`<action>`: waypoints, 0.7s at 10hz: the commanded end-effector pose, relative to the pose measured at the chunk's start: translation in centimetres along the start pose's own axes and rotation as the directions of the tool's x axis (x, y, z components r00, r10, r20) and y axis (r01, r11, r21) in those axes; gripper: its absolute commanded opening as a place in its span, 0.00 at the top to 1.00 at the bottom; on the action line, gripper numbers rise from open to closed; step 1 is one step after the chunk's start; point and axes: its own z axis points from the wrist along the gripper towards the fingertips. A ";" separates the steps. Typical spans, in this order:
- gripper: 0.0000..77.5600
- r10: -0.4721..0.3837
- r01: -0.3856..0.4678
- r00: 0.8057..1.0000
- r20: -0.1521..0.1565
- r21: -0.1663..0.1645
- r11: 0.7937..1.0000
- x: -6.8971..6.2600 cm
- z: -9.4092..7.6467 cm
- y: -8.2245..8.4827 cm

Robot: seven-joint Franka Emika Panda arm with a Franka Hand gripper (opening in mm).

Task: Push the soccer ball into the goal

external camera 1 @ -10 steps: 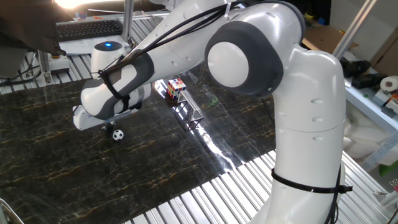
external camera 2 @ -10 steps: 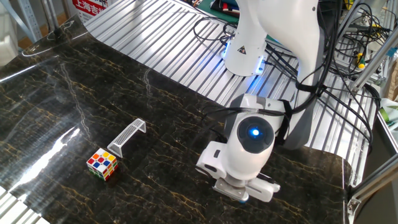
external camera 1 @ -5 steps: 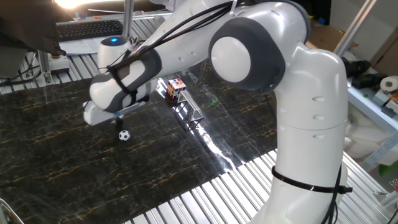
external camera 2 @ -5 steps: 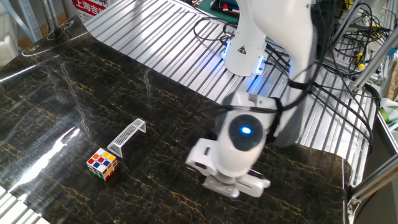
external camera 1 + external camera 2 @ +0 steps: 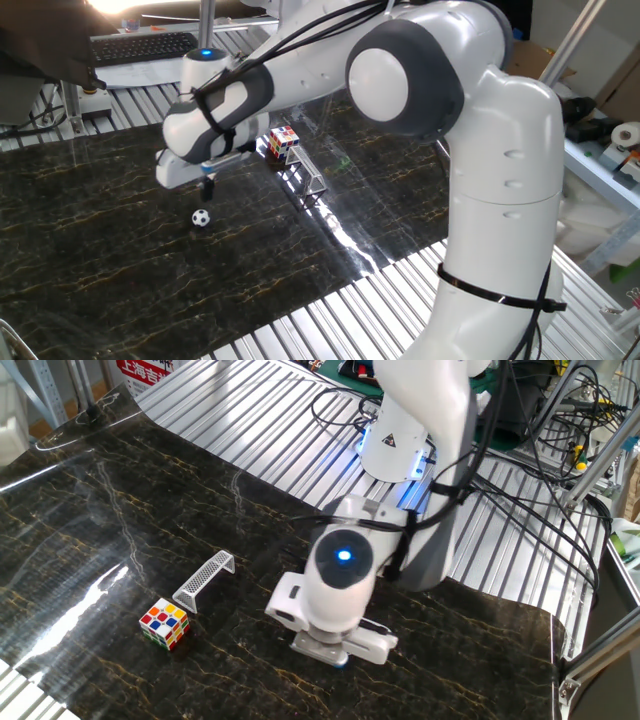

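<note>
The soccer ball [image 5: 201, 217], tiny and white with black patches, lies on the dark marble table [image 5: 90, 250]. My gripper [image 5: 208, 186] hangs just above and behind the ball, its dark fingers together with nothing between them, not touching the ball. The goal [image 5: 306, 173], a small silvery frame, stands to the right of the ball. In the other fixed view the goal [image 5: 205, 578] is left of my gripper [image 5: 338, 655]. There the hand hides the fingers and the ball.
A multicoloured puzzle cube [image 5: 283, 140] sits just behind the goal; in the other fixed view the cube [image 5: 164, 624] is beside the goal's near end. Ribbed metal surface [image 5: 330, 320] borders the marble. Cables [image 5: 520, 490] lie by the robot base.
The ball rolled a little toward the goal, then stopped. My gripper moved on toward the goal side and lifted slightly off the ball.
</note>
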 end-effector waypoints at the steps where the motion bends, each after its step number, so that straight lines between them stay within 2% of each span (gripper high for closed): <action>1: 1.00 0.022 -0.023 0.999 -0.029 -0.043 0.999 -2.1 -1.2 4.3; 2: 1.00 0.022 -0.023 0.999 -0.029 -0.043 0.999 -2.1 -1.2 4.3; 3: 1.00 0.030 -0.031 0.999 -0.029 -0.043 0.999 -2.3 -2.2 5.8; 4: 1.00 0.044 -0.045 0.999 -0.028 -0.038 0.998 -2.0 -1.8 6.9; 6: 1.00 0.051 -0.051 0.999 -0.012 -0.038 0.998 -0.3 -0.2 8.4; 7: 1.00 0.041 -0.041 0.999 -0.020 -0.026 0.999 0.6 0.3 9.0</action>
